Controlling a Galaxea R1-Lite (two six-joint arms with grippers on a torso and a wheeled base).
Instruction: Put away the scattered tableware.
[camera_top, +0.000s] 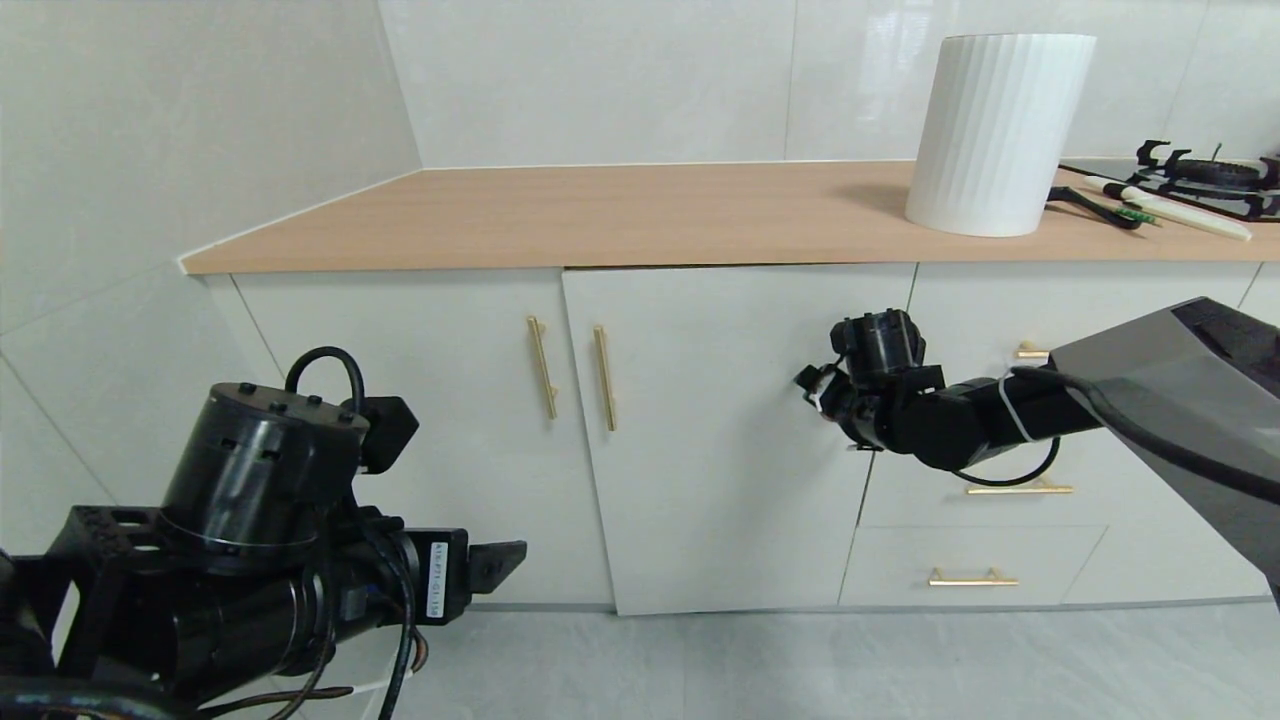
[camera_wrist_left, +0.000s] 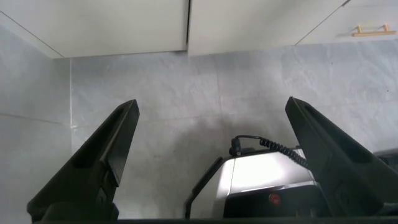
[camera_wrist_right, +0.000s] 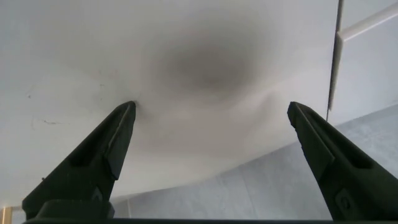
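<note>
1. We judge the step as pushing the cabinet door shut. The right tool is spread apart just before the cabinet door, and the left tool, also apart, hangs low over the floor.
2. The utensils lie at the desk's right end, beside the white ribbed canister. Next, the right tool must finish closing the door.

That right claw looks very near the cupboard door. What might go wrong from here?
The open right claw faces the door closely, well aside from its handle; it may push the panel too hard or scrape it. The utensils lie beside the tall white container, which a stray move might knock over.
</note>
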